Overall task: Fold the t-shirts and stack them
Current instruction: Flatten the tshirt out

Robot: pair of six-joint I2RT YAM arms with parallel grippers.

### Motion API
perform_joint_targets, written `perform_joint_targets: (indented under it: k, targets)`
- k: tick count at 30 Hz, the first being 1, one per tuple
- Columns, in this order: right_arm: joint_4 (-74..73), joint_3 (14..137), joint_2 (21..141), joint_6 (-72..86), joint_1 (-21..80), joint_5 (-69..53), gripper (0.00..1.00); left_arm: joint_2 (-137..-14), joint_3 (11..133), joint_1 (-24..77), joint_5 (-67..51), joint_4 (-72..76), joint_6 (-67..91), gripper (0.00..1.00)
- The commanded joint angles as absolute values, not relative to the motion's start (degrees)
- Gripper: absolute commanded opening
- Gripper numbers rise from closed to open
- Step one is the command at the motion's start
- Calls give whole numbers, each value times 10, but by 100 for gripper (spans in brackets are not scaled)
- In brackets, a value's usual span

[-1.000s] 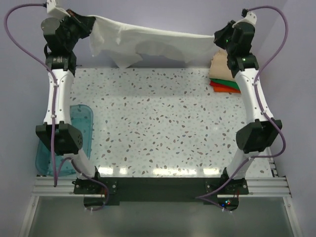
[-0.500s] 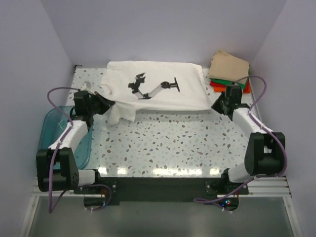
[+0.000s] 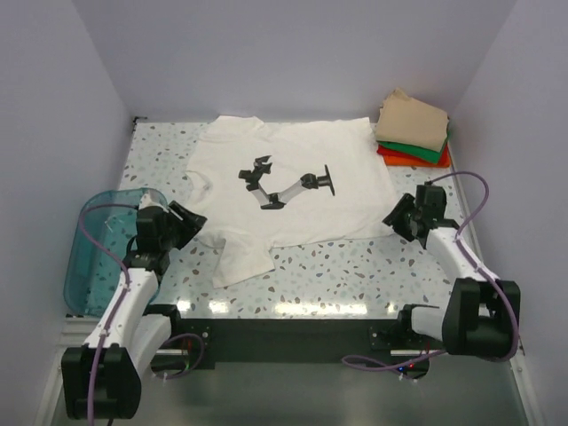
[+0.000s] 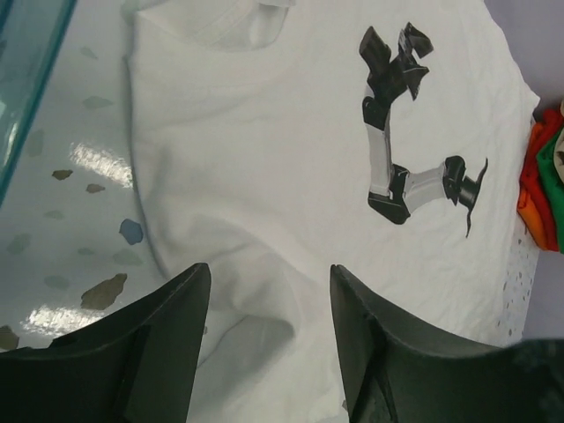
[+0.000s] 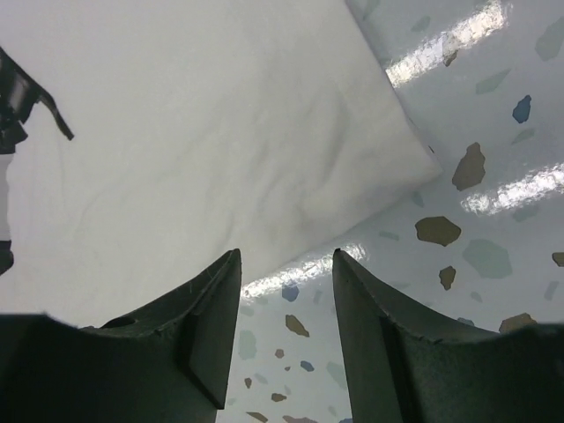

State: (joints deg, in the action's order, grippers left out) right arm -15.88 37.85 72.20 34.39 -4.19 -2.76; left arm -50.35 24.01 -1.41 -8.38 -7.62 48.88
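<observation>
White arm links (image 3: pixel 129 302), black joints (image 3: pixel 479 321), purple cables (image 3: pixel 485 188), black gripper fingers (image 4: pixel 141 348)

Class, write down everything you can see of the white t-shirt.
The white t-shirt lies spread flat, print up, on the speckled table, collar to the left, hem to the right. Soft, lightly wrinkled cloth, with a black and grey jointed-arm print on the chest. Its near sleeve is rumpled. The left gripper hangs open over that sleeve, the right gripper open by a hem corner; neither grips it.
</observation>
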Motion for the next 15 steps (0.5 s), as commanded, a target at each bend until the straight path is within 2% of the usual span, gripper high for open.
perform_joint_targets:
  k: [1, 7, 8, 11, 15]
  targets:
    - [-177, 372, 665, 332, -42, -33, 50, -466, 208, 9, -2, -151, 517, 59]
    - [-171, 361, 581, 353, -5, -106, 51, -486, 187, 51, 56, -117, 547, 55]
    - [-178, 366, 570, 354, 76, -59, 51, -516, 193, 54, 65, -115, 548, 54]
    - [-179, 387, 574, 368, 222, -2, 51, -568, 225, 56, 97, -116, 548, 54]
    - [-128, 395, 618, 384, 353, 56, 51, -600, 280, 56, 142, -120, 541, 52]
